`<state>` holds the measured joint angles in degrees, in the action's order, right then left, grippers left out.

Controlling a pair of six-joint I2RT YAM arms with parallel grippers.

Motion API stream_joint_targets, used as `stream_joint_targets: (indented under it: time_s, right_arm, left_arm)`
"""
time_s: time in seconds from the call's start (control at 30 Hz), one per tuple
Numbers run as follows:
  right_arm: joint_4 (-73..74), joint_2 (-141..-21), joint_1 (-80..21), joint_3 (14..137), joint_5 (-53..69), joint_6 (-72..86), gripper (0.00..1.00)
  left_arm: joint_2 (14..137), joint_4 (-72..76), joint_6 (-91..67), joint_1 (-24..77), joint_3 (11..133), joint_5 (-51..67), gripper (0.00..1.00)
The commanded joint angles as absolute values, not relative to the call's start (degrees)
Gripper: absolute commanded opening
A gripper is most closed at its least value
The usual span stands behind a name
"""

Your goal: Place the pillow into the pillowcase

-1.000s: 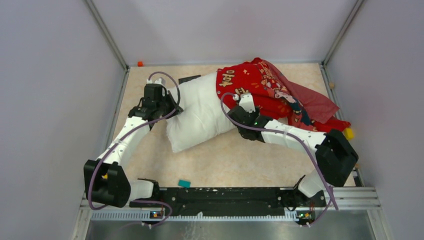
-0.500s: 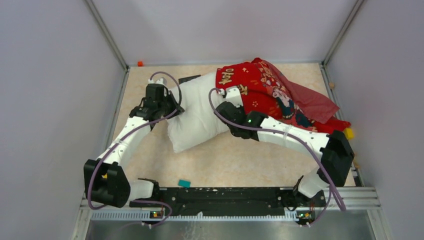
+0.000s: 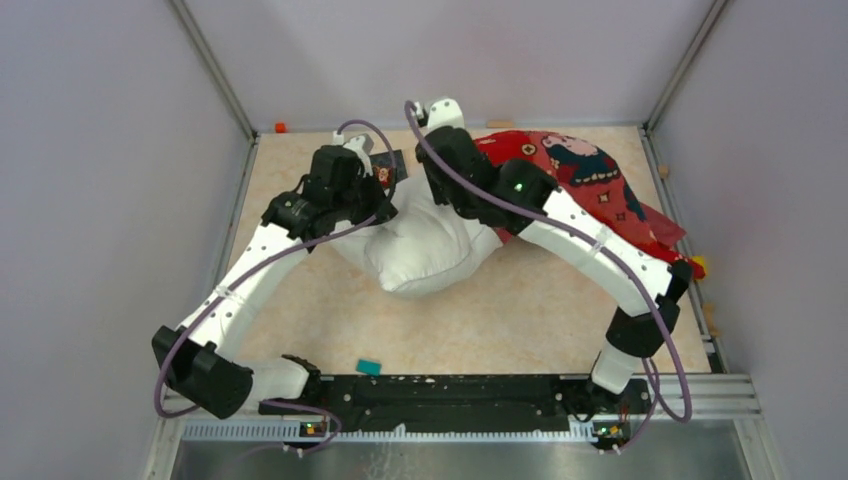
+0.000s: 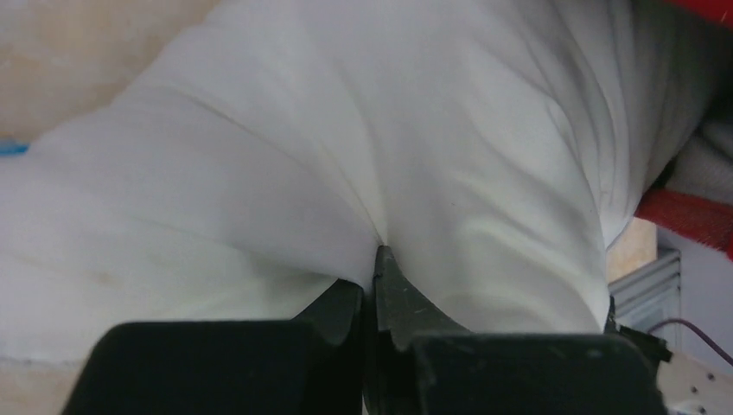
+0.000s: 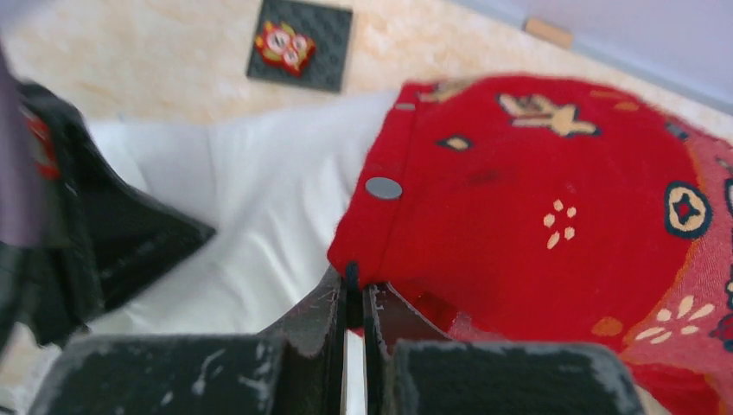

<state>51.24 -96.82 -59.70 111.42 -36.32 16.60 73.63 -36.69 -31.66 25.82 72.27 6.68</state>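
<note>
White cloth is bunching in the middle of the beige table (image 3: 520,310), where the pillow (image 3: 425,255) is lying plump and crumpled. Its near end is bulging toward the arms' bases and its far end is running under red fabric. The pillowcase (image 3: 590,175) is sitting at the far right of the table, covering the pillow's far end and trailing toward the right edge. Its printed side is facing up, showing a dark blue figure and gold marks. Most of the pillow's white body is lying outside the case.

The left gripper (image 4: 378,259) is clamping a pinch of the pillow. In the left wrist view its black fingers (image 4: 402,303) are pressing together, and creases in the white fabric are running out from their tips. From above, the left arm is reaching in over the pillow's left side.

The right gripper (image 5: 354,290) is pinching the pillowcase's open hem, with its jaws squeezed tight on the red edge just below a small grey snap (image 5: 383,187). White pillow is showing directly left of that hem. From above, the right arm is arching over the pillow and the case.

Beyond the pillow, a dark square tile (image 5: 301,43) carrying a red-and-yellow piece is lying flat on the table. A small teal block (image 3: 369,367) is sitting near the front rail.
</note>
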Motion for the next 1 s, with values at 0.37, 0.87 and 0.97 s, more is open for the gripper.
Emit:
stream_joint_targets:
  time_s: [0.37,0.87,0.97]
  right_arm:
    - [48.36,-123.13,-40.19,137.09,-5.36,20.25,0.0]
    - [42.27,-121.5,-40.71,139.3,-7.39,22.14,0.0]
    - [42.2,-117.76,-41.51,139.56,-8.47,21.0,0.0]
  left_arm:
    - [68.05,-43.45,-23.67,29.27,89.55,21.97,0.98]
    - [77.8,-38.39,-17.6,29.21,77.87,-1.36,0.82]
    - [81.71,-36.24,-20.58,28.84,76.22,-7.09,0.51]
